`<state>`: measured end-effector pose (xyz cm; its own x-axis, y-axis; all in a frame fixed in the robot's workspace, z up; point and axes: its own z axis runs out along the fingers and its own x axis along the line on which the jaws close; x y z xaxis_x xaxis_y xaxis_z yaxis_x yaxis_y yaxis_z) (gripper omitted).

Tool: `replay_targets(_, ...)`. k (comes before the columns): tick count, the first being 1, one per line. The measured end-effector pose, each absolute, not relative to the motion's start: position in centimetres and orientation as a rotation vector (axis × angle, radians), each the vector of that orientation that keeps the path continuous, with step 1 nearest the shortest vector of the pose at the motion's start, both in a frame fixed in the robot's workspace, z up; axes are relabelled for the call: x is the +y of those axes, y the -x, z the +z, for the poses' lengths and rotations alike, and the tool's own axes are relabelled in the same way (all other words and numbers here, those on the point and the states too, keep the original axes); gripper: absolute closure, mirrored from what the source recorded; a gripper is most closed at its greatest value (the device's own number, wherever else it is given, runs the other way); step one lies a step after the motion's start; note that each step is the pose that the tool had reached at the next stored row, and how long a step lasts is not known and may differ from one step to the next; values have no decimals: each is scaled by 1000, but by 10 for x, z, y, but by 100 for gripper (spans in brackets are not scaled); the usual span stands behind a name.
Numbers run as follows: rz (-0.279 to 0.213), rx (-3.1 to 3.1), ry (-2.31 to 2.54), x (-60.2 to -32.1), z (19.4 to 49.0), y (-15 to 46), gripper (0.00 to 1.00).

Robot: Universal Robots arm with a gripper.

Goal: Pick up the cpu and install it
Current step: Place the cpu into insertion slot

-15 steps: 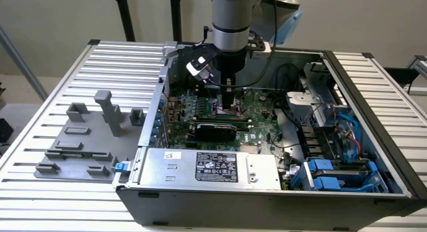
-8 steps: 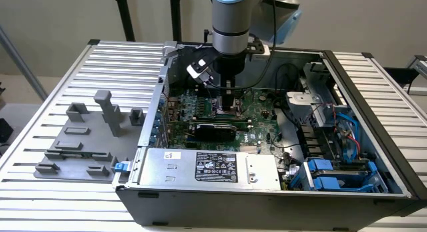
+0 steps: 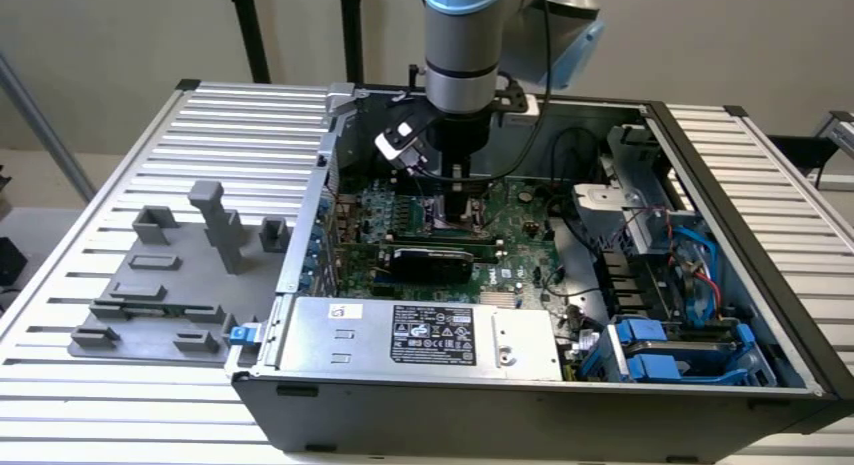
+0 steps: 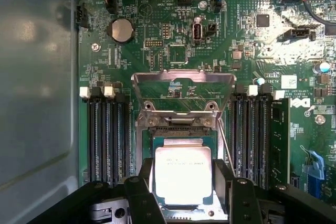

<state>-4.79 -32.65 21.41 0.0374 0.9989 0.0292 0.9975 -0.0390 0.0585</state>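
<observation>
Exterior view, from its left across: a grey fixture plate [image 3: 167, 285] with upright blocks lies on the slatted bench [image 3: 240, 115], just beside the open computer case [image 3: 534, 410]. The arm reaches down into the case, and the tool [image 3: 457, 203] hangs low over the motherboard [image 3: 521, 250], behind the power supply [image 3: 427, 335]. Blue drive bays [image 3: 681, 345] and loose cables crowd the exterior view's right. In the wrist view, memory slots [image 4: 107, 140] flank the socket, whose load plate [image 4: 182, 85] stands flipped open. The cpu [image 4: 182, 174] sits squarely over the socket, the tool's fingers [image 4: 223, 182] clasped on two opposite edges. Pickup and carry look done; whether the chip is fully seated I cannot tell, and it is not yet let go, nor the plate closed. The thin socket lever [image 4: 227, 145] runs close beside one finger
</observation>
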Motion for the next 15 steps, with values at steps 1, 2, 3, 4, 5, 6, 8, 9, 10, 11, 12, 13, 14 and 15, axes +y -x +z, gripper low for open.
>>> replay_targets(1,95,2160,-2248,-326,213,48,45)
replay_targets(2,94,2158,-2249,-325,212,48,45)
replay_targets(3,93,2156,-2249,-324,211,48,45)
replay_targets(4,90,2154,-2249,-324,210,48,45)
replay_targets(5,86,2152,-2248,-324,209,48,45)
replay_targets(6,82,2149,-2246,-323,208,48,45)
replay_targets(8,73,2145,-2243,-323,207,48,45)
replay_targets(9,70,2143,-2242,-323,206,48,45)
replay_targets(10,68,2141,-2241,-323,206,48,45)
replay_targets(11,66,2140,-2241,-323,205,48,45)
replay_targets(12,65,2139,-2241,-323,205,48,45)
replay_targets(13,64,2139,-2240,-323,205,48,45)
replay_targets(14,64,2139,-2240,-323,205,48,45)
replay_targets(15,65,2139,-2241,-323,205,48,45)
